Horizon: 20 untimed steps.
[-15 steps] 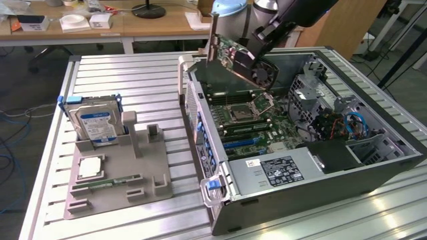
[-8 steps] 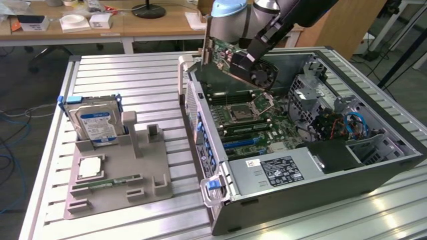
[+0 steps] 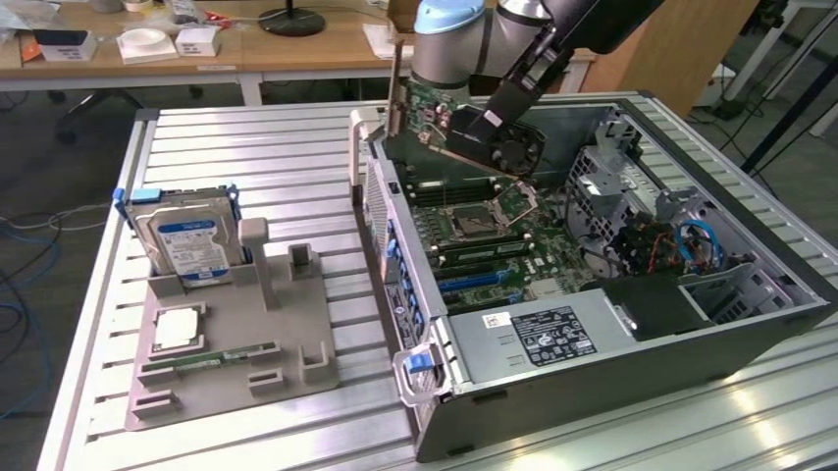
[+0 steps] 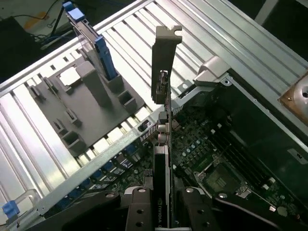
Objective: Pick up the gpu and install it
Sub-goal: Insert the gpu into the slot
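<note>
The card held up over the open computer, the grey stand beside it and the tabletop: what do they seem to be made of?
The gpu: green circuit board, likely fibreglass laminate, with a black, probably plastic fan and a grey, metal-looking end bracket.
The grey stand: matte, uniform, probably moulded or printed plastic.
The tabletop: ribbed silvery slats with a dull sheen, looks like aluminium.

**Metal, plastic and wood on the bench**

The table (image 3: 249, 147) is ribbed aluminium, smooth, with a soft shine. The holder (image 3: 282, 294) on it looks like matt grey plastic. The gpu (image 3: 439, 123) has a green, slightly glossy board, a matt black plastic fan and a dull silver metal bracket. The computer case (image 3: 629, 402) is matt grey sheet metal. The fingers of the gripper (image 4: 163, 209) are matt black. The desk (image 3: 301, 54) looks wooden
</note>
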Tool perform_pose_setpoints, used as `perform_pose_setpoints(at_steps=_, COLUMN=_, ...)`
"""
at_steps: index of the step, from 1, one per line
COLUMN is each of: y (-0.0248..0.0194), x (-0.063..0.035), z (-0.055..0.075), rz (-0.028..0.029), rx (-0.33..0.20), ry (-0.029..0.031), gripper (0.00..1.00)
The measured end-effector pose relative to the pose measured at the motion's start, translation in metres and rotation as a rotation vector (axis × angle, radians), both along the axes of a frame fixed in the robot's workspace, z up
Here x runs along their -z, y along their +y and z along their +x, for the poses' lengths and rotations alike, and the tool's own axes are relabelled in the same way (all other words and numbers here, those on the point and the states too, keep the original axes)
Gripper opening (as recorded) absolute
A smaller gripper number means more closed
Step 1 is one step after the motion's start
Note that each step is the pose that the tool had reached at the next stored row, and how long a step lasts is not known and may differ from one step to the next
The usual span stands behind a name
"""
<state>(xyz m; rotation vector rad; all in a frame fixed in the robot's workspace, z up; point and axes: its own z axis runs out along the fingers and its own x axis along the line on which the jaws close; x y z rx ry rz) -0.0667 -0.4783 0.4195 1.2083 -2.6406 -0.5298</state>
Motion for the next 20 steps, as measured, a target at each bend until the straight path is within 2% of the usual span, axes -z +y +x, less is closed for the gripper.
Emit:
perform_pose_setpoints(at_steps=5, y=0.0, x=0.0, z=0.0, rz=0.0001, rx=-0.087, ry=0.0, gripper=0.26)
perform_pose_setpoints(at_steps=10, y=0.0, x=0.0, z=0.007, rz=0.0009, rx=-0.127, ry=0.0003, gripper=0.26)
perform_pose_setpoints(at_steps=11, y=0.0, x=-0.0001, z=0.01, rz=0.0016, rx=-0.131, ry=0.0004, gripper=0.26)
perform_pose_setpoints(at_steps=16, y=0.0001, x=0.0001, z=0.022, rz=0.0124, rx=-0.152, ry=0.0032, gripper=0.26)
perform_pose_setpoints(at_steps=20, y=0.0, x=0.0001, z=0.023, rz=0.0126, rx=-0.213, ry=0.0039, gripper=0.26)
